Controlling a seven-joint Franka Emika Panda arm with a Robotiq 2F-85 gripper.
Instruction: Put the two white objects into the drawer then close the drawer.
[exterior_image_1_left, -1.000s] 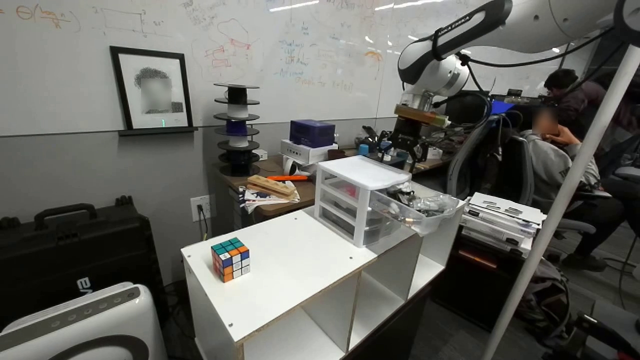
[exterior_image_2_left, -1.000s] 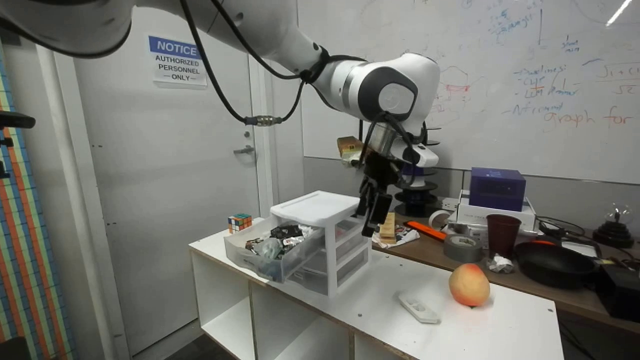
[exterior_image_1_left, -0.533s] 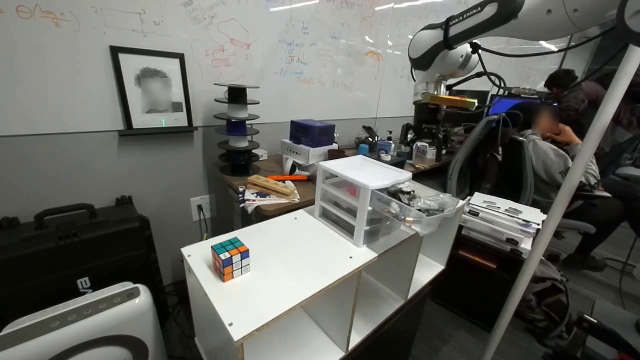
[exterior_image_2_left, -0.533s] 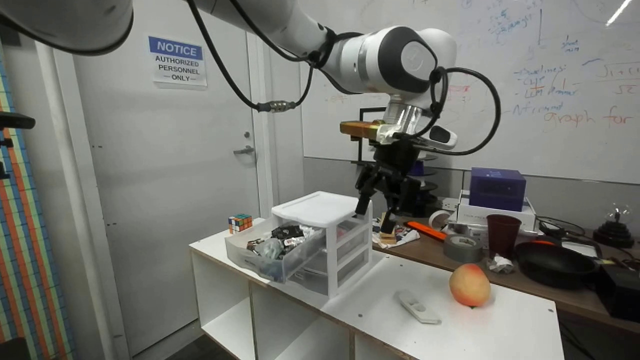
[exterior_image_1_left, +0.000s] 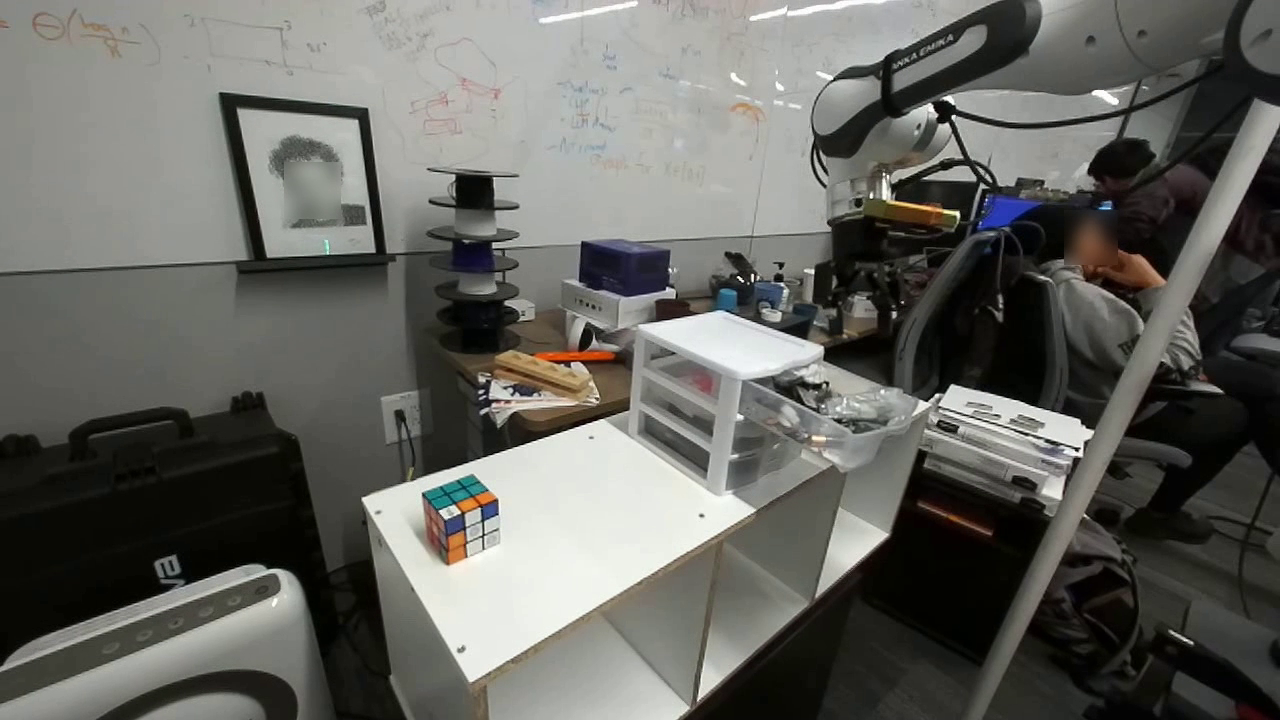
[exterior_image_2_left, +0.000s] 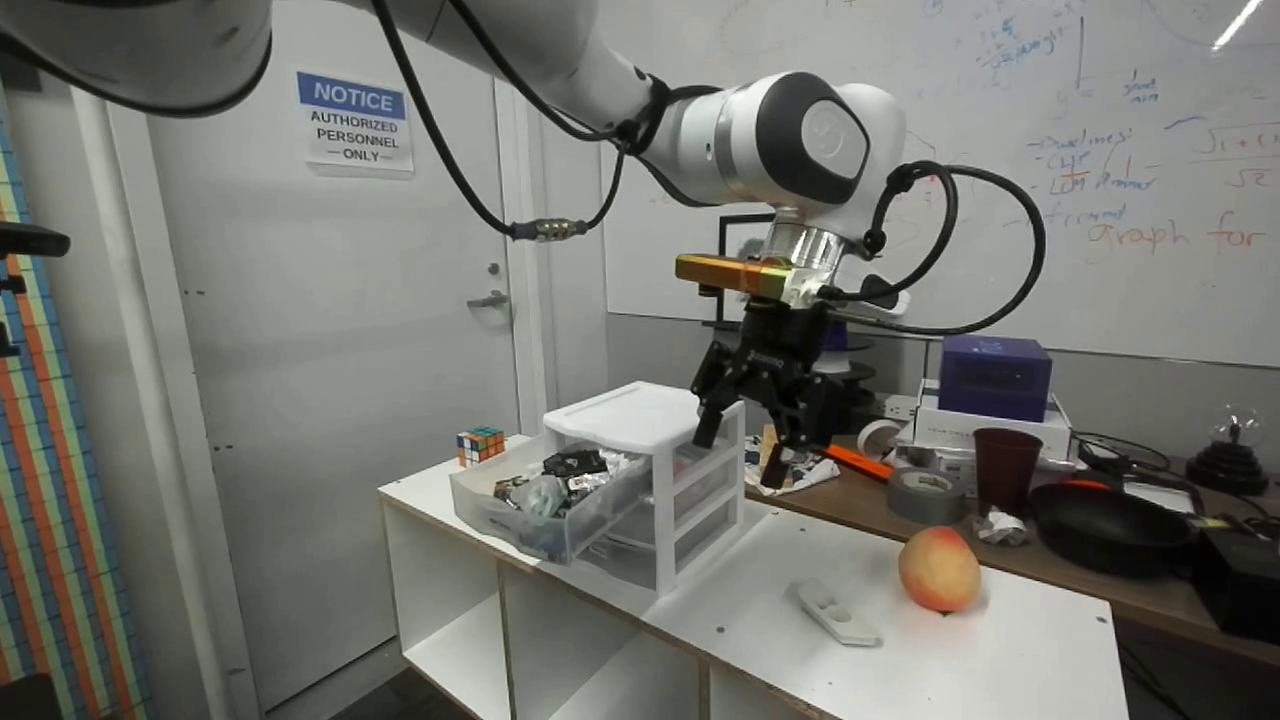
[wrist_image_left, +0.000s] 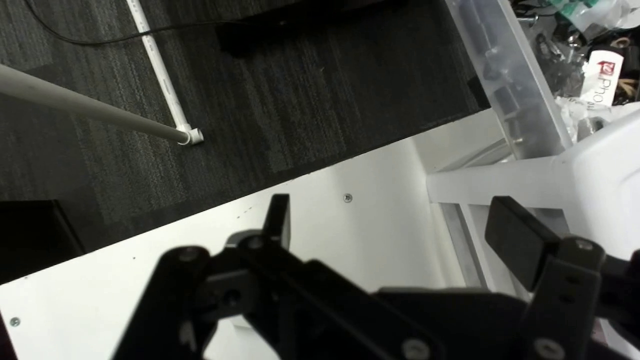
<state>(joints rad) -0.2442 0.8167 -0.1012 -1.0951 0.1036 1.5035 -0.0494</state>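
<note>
One flat whitish object (exterior_image_2_left: 836, 614) lies on the white cabinet top in an exterior view, near the peach. The other white object cannot be made out. The top drawer (exterior_image_2_left: 508, 525) of the three-tier unit (exterior_image_2_left: 660, 520) is pulled out and filled with bags and small items; it also shows in an exterior view (exterior_image_1_left: 855, 445) and in the wrist view (wrist_image_left: 520, 85). My gripper (exterior_image_2_left: 740, 450) is open and empty, fingers pointing down, above the cabinet beside the unit's closed side. In the wrist view the gripper (wrist_image_left: 395, 225) has its fingers wide apart, the right one overlapping the unit.
A peach (exterior_image_2_left: 939, 570) sits near the white object. A puzzle cube (exterior_image_1_left: 461, 519) stands on the cabinet's opposite end. A desk behind holds tape (exterior_image_2_left: 926, 495), a cup (exterior_image_2_left: 1003, 465) and a black pan (exterior_image_2_left: 1110, 530). A white pole (exterior_image_1_left: 1130, 390) stands beside the cabinet.
The gripper has turned and straightened from its tilted pose and swung away from the unit, then come down a little. The white object, peach and drawer have stayed in place.
</note>
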